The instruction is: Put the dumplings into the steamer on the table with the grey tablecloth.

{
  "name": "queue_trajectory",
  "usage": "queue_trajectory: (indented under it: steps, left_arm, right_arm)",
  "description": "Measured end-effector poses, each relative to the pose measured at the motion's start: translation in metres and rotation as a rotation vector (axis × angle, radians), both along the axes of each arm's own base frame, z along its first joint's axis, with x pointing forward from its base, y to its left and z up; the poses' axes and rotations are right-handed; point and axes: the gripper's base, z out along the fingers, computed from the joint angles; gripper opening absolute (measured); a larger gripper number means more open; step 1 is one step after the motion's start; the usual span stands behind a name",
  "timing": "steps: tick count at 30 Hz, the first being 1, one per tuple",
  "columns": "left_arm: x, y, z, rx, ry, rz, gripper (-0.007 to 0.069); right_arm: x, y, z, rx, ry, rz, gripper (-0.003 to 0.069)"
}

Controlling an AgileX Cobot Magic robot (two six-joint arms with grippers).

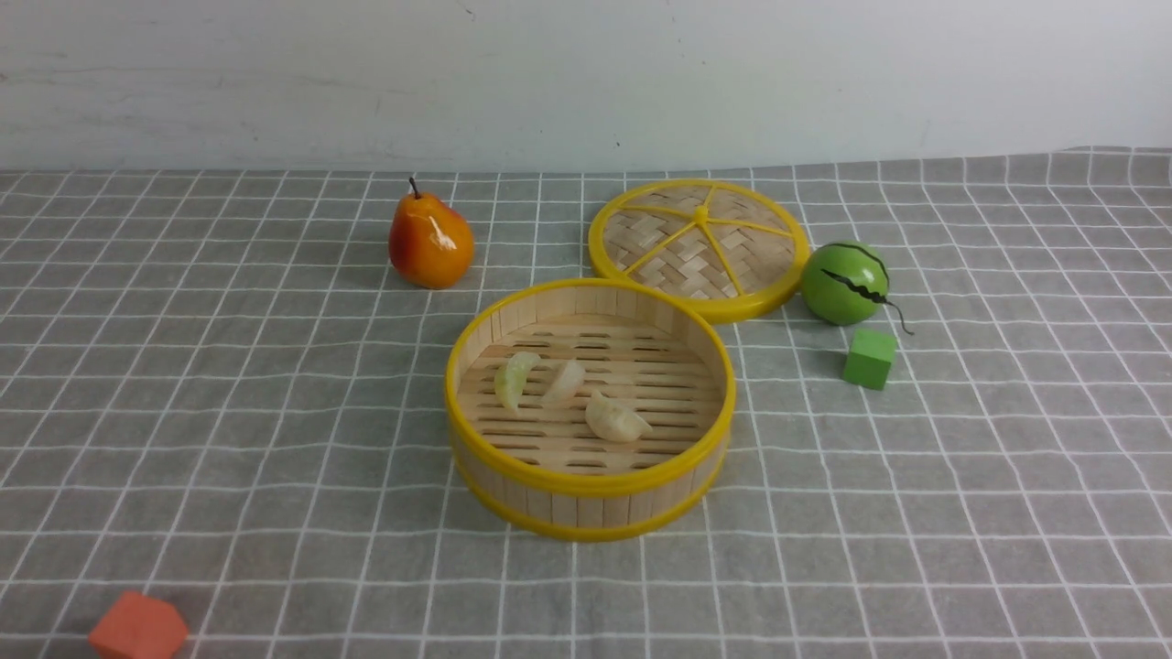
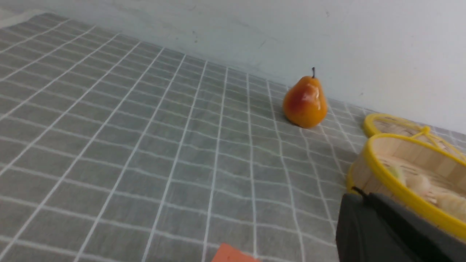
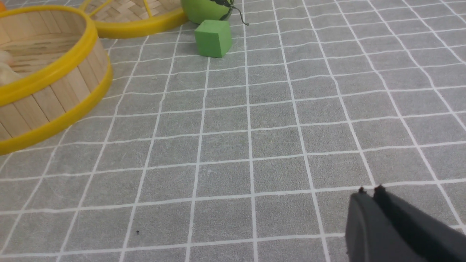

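Note:
The bamboo steamer [image 1: 586, 480] stands on the grey tablecloth [image 1: 229, 412] at the middle of the table. Three dumplings lie on its slatted floor: a pale green one [image 1: 515, 379], a cream-white one [image 1: 563, 382] and another cream-white one [image 1: 617, 419]. In the left wrist view my left gripper [image 2: 362, 194] is shut and empty, apart from the steamer [image 2: 386, 174]. In the right wrist view my right gripper [image 3: 369, 191] is shut and empty above bare cloth, away from the steamer [image 3: 54, 94]. Neither gripper shows in the front view.
The flat woven lid [image 1: 700, 245] lies behind the steamer. A pear [image 1: 430, 240] stands at the back left, a green toy melon [image 1: 844, 282] and a green block [image 1: 869, 358] at the right, an orange block [image 1: 137, 627] at the front left.

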Motion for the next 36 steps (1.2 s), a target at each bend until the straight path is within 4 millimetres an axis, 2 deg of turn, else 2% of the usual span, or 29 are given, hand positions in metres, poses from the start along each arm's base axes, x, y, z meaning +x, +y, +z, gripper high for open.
queue_trajectory:
  steps: [9, 16, 36]
  left_arm:
    - [-0.004, 0.003, -0.022, 0.074, 0.236, 0.025, -0.0014]
    - [-0.005, 0.003, -0.024, 0.127, 0.25, 0.016, -0.0014]
    - [-0.005, 0.003, -0.024, 0.129, 0.257, 0.016, -0.0014]
  right_arm:
    - [0.0, 0.0, 0.0, 0.0, 0.0, 0.0, 0.0034]
    - [0.0, 0.0, 0.0, 0.0, 0.001, 0.0, 0.0043]
    - [0.0, 0.0, 0.0, -0.001, 0.0, 0.0, 0.0062]
